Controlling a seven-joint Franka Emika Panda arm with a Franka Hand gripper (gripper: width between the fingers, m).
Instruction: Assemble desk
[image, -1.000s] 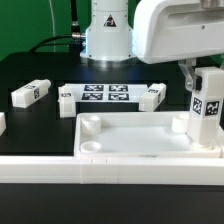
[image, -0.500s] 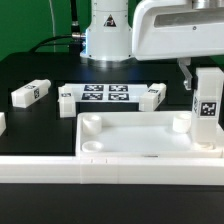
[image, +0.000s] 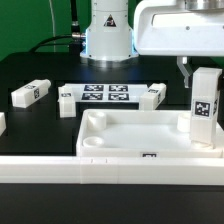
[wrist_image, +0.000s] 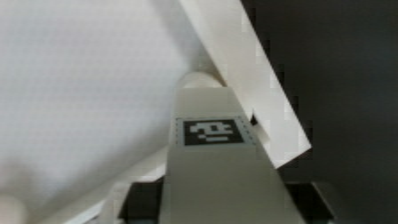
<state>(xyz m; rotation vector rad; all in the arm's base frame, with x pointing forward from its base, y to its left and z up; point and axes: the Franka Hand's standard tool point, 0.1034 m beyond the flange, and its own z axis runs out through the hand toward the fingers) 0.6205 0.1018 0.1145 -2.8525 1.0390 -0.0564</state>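
The white rimmed tabletop (image: 130, 135) lies at the front, with round sockets in its corners. My gripper (image: 200, 72) is shut on an upright white leg (image: 204, 108) that bears a black-and-white tag. The leg's lower end stands at the tabletop's right end in the exterior view, beside a round socket (image: 180, 125). Whether it sits in a socket I cannot tell. In the wrist view the leg (wrist_image: 222, 165) runs between my dark fingers (wrist_image: 146, 196) toward the tabletop (wrist_image: 89, 80). Loose legs (image: 30, 93) (image: 67, 101) (image: 154, 96) lie behind.
The marker board (image: 105, 94) lies between two of the loose legs. A long white border bar (image: 100, 175) runs along the front. The arm's white base (image: 107, 35) stands at the back. Another white piece (image: 2, 122) shows at the left edge.
The held leg has turned in place. The tabletop has shifted, and a small tag now shows on its front rim.
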